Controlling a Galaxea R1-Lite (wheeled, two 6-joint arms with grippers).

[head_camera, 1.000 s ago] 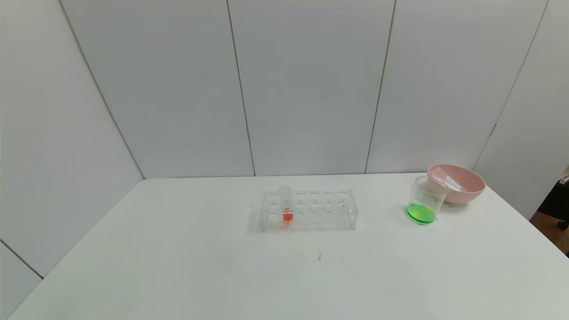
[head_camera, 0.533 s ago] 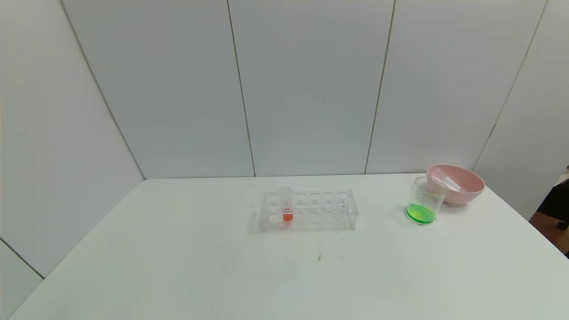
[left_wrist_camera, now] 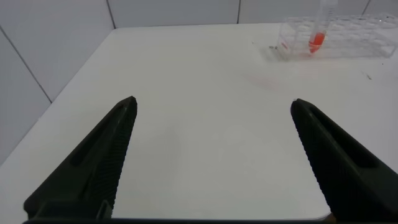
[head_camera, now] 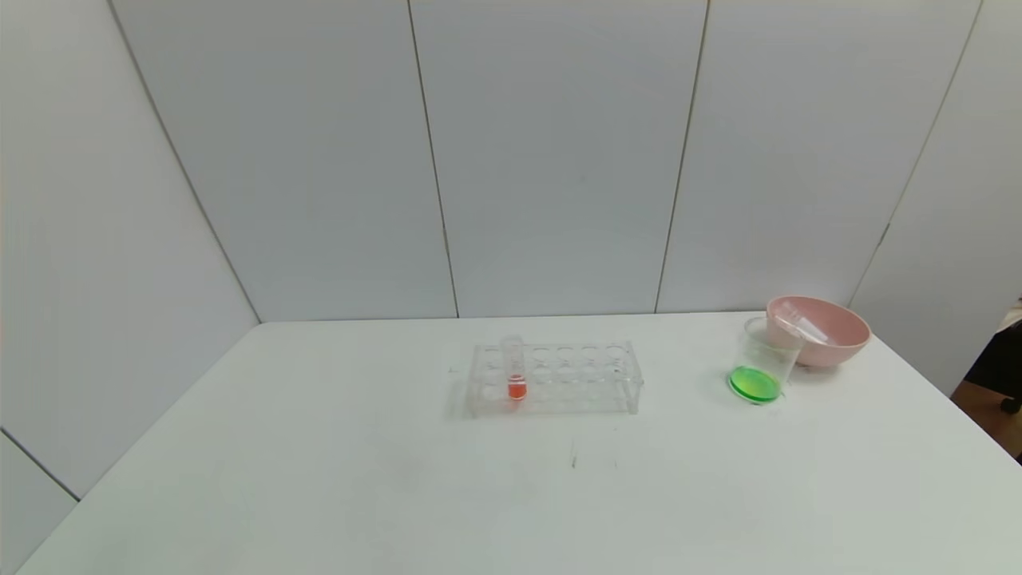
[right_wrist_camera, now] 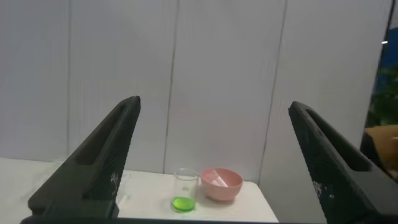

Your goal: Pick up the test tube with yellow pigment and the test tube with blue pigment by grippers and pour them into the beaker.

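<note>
Left gripper (left_wrist_camera: 211,124): jaws spread wide, holding nothing, hanging above the near left part of the white table (head_camera: 319,479).
Right gripper (right_wrist_camera: 214,124): jaws wide apart, empty, well back from the table.
Beaker (head_camera: 764,361): far right of the table, green liquid at its bottom, just beside the pink bowl (head_camera: 822,331).
Bowl contents: empty clear tubes (head_camera: 798,321).
Tube rack (head_camera: 555,378): mid-table, holding one red-liquid tube (head_camera: 515,369).

the left hand (left_wrist_camera: 212,158) has two matte black fingers (left_wrist_camera: 93,165), long wedges tapering to blunt tips with flat bevelled faces. the right hand (right_wrist_camera: 214,158) matches it: black tapered fingers (right_wrist_camera: 96,162), faintly speckled near the base.
</note>
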